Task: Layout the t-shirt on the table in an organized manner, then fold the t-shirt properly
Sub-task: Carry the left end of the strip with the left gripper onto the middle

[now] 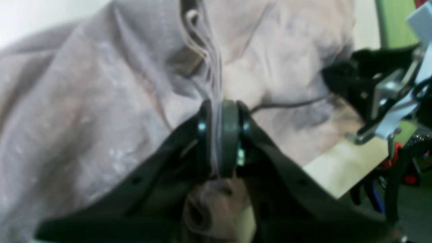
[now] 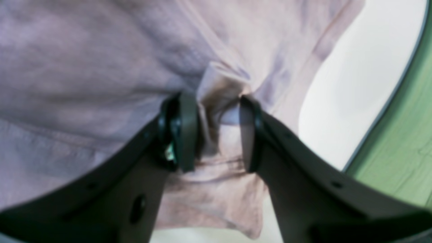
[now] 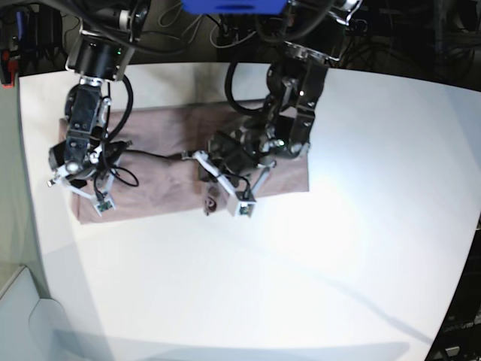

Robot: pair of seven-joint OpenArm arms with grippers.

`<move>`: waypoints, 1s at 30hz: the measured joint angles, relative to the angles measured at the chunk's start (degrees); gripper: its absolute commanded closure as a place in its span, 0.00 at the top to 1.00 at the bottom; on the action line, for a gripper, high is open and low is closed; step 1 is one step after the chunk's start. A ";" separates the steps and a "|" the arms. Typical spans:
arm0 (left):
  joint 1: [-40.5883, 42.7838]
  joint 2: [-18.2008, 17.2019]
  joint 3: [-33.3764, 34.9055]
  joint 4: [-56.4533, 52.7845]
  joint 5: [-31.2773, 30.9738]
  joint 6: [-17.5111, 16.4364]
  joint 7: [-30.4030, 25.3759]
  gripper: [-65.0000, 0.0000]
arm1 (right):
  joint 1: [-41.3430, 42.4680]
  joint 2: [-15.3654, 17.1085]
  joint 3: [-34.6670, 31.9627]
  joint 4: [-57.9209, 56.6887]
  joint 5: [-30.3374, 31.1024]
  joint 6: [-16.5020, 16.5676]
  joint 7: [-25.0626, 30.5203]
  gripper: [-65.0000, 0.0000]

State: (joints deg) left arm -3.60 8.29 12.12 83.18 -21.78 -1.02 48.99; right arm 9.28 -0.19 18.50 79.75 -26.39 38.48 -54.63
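Observation:
The dusty-pink t-shirt (image 3: pixel 165 150) lies as a long folded band across the far half of the white table (image 3: pixel 301 286). My left gripper (image 3: pixel 213 201) is at the band's near edge in the middle. In the left wrist view the left gripper (image 1: pixel 221 135) is shut on a thin raised pleat of the t-shirt (image 1: pixel 84 118). My right gripper (image 3: pixel 89 192) is at the band's left end. In the right wrist view the right gripper (image 2: pixel 216 131) holds a thick puckered ridge of the t-shirt (image 2: pixel 84 84) between its jaws, which stand apart.
The table's rounded edge (image 2: pixel 378 111) runs close beside the right gripper, with green floor (image 2: pixel 405 135) past it. A black cable (image 3: pixel 154 156) lies over the shirt between the arms. The other arm (image 1: pixel 381 91) shows beyond the cloth. Cables and gear (image 3: pixel 225 22) crowd the back.

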 measured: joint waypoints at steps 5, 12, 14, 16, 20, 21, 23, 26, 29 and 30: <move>-0.33 0.00 4.61 -0.20 0.04 0.31 -0.04 0.00 | -0.02 0.00 0.00 0.00 -0.02 0.00 0.04 0.37; -0.74 -0.02 4.85 -2.64 0.09 0.28 -2.86 0.00 | 0.00 0.00 0.00 0.00 -0.07 -0.07 -0.11 0.37; -0.74 0.00 4.85 -2.84 0.09 0.28 -2.99 0.00 | -0.04 0.00 0.00 0.00 0.02 -0.17 -0.04 0.37; -0.74 0.02 4.85 -2.84 0.09 0.28 -2.97 0.00 | -0.13 0.00 0.00 0.00 0.09 -0.17 -0.04 0.37; -0.72 -0.02 4.85 -2.84 0.09 0.28 -2.99 0.00 | -0.13 0.00 0.00 0.00 -0.02 -0.24 0.07 0.37; -0.74 -0.02 4.81 -2.84 0.09 0.28 -2.99 0.00 | -0.13 0.00 0.00 0.00 0.00 -0.26 0.09 0.37; -0.74 0.00 4.81 -2.84 0.09 0.28 -2.99 0.03 | -0.13 0.00 0.00 0.00 0.04 -0.35 0.07 0.37; -0.74 0.00 4.81 -2.84 0.02 0.28 -2.95 0.18 | -0.13 0.00 0.00 0.00 0.02 -0.35 0.07 0.37; -0.74 0.00 4.81 -2.84 0.02 0.28 -2.69 0.43 | -0.13 0.00 0.00 0.00 0.02 -0.35 0.11 0.37; -0.74 0.00 4.81 -2.84 -0.11 0.28 -2.75 0.50 | -0.13 0.00 0.00 0.00 0.04 -0.35 0.09 0.37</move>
State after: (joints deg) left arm -4.34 8.29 16.93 80.34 -21.89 -0.73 46.24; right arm 9.15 -0.19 18.50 79.75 -26.35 38.13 -54.54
